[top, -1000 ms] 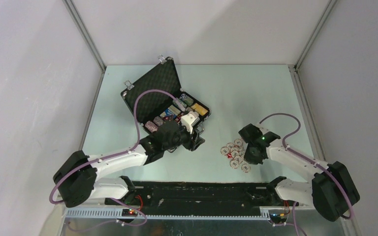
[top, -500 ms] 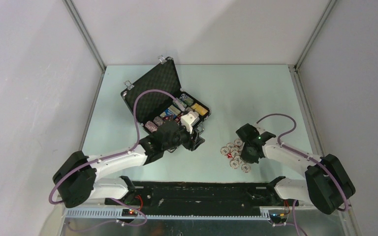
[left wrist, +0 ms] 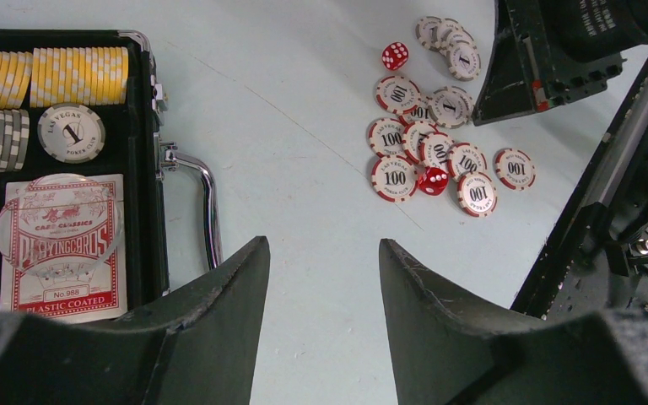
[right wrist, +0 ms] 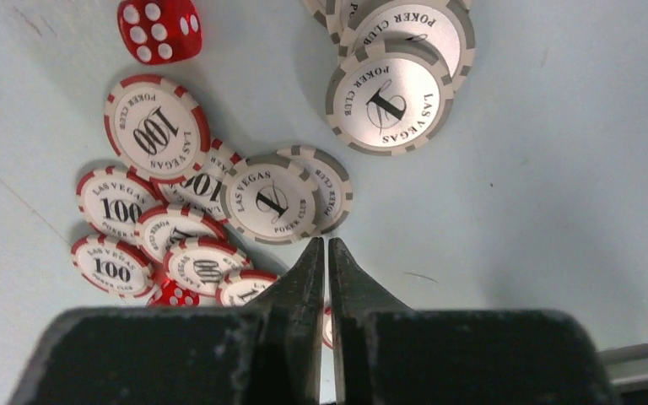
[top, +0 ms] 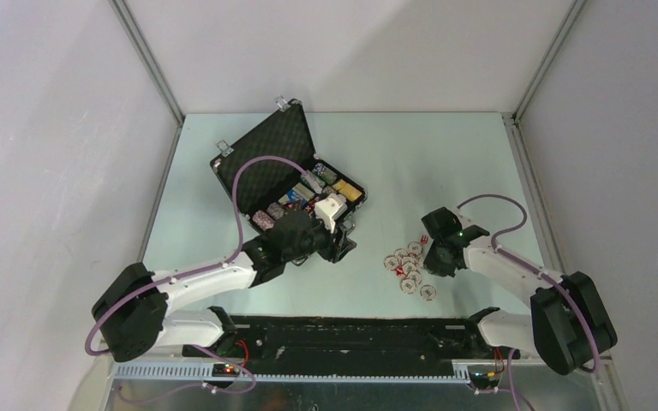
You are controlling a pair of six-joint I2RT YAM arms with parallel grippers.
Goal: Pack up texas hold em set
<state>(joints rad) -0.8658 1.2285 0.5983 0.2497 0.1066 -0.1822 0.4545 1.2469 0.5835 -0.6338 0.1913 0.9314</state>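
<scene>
The black case (top: pixel 261 167) lies open at the back left, holding chip rows, a red card deck (left wrist: pixel 63 240) and red dice. Its silver handle (left wrist: pixel 207 207) faces the table. Loose red "100" and grey "1" poker chips (top: pixel 407 267) with two red dice (left wrist: pixel 395 56) lie at the front right; the pile also shows in the right wrist view (right wrist: pixel 261 198). My left gripper (left wrist: pixel 325 253) is open and empty beside the case's handle. My right gripper (right wrist: pixel 326 245) is shut and empty, its tips at the near edge of the chip pile.
White walls with metal rails enclose the table (top: pixel 411 163) on three sides. A black rail (top: pixel 351 330) runs along the near edge between the arm bases.
My right gripper moved only slightly, staying at the right side of the pile. The left arm and the case have not moved.
</scene>
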